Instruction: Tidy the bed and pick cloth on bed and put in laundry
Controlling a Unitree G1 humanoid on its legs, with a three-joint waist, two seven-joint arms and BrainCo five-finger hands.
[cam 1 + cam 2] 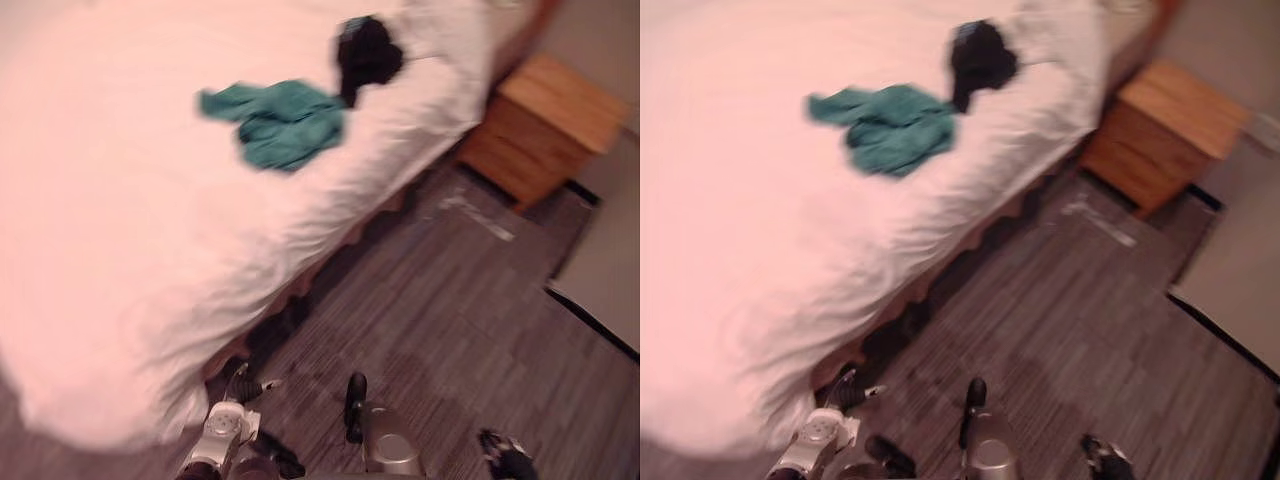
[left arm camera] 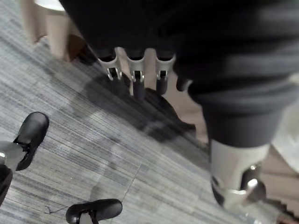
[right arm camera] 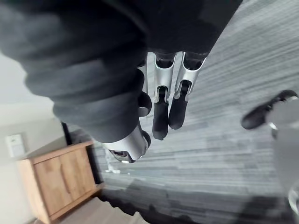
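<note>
Risk: teal garment and black garment touch, and the black one sits near the edge of the bed — dragging the teal one could pull it off onto the floor. A deep pinch could also snag the bed's cover. Both lie far up the bed, well apart from left hand and right hand, which hang low over the floor — fingers relaxed, apart, holding nothing.

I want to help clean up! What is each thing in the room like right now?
bed: white cover wrinkled
teal cloth: crumpled on the bed
black cloth: bunched on the bed, against the teal cloth
wooden cabinet: shut, beside the bed
left hand: open, empty
right hand: open, empty
</note>
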